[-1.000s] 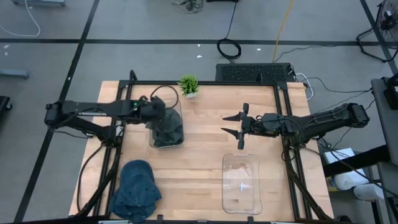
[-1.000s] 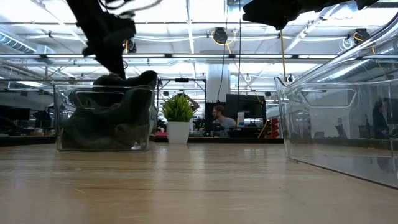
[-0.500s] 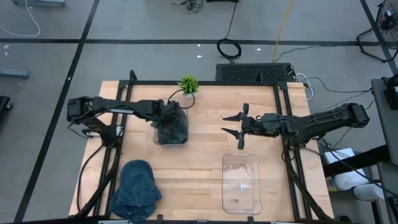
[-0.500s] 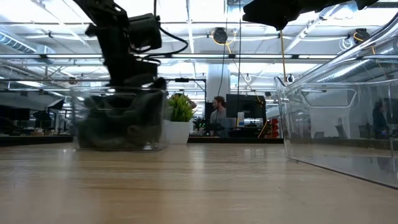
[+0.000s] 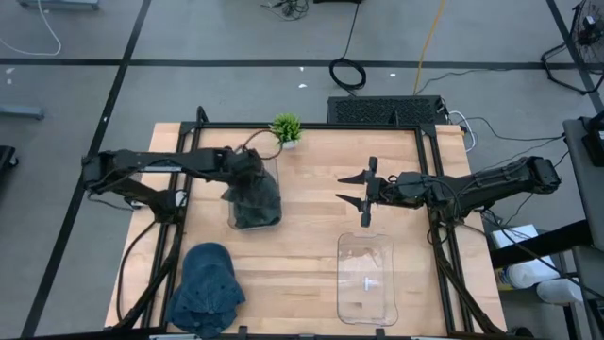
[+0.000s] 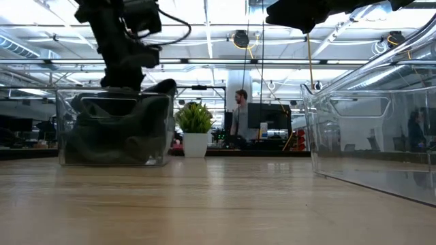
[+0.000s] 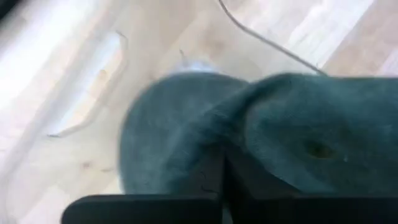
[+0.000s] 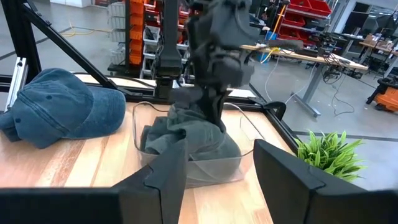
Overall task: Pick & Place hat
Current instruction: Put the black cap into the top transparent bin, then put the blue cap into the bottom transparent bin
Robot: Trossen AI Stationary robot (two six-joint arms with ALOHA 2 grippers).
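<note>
A dark green hat [image 5: 257, 200] lies crumpled inside a clear bin [image 5: 229, 215] at the table's middle left. In the low view a bulge of the hat [image 6: 161, 86] stands above the bin's rim. My left gripper [image 5: 247, 174] reaches steeply down into the bin's far end and is shut on nothing, pressing on the hat. A blue denim hat [image 5: 206, 286] lies flat near the front left edge. My right gripper [image 5: 362, 193] hovers level and open over the table's middle, touching nothing. My left gripper presses on the dark green hat's cloth [image 7: 249, 134] with its two shut fingers [image 7: 214, 177]. It comes from above, slanting down. The hat's bulk rests inside the clear bin [image 8: 186, 163].
An empty clear bin [image 5: 368, 280] stands at the front right. A small potted plant [image 5: 286, 129] sits at the far edge, just behind the bin with the hat. Bare wood lies between the two bins. Black frame rails run along both table sides.
My left gripper went toward the table's right edge and then back left, sinking and tipping more steeply down, and stayed shut. The bin with the dark green hat slid a little right with it and came back to about where it stood.
</note>
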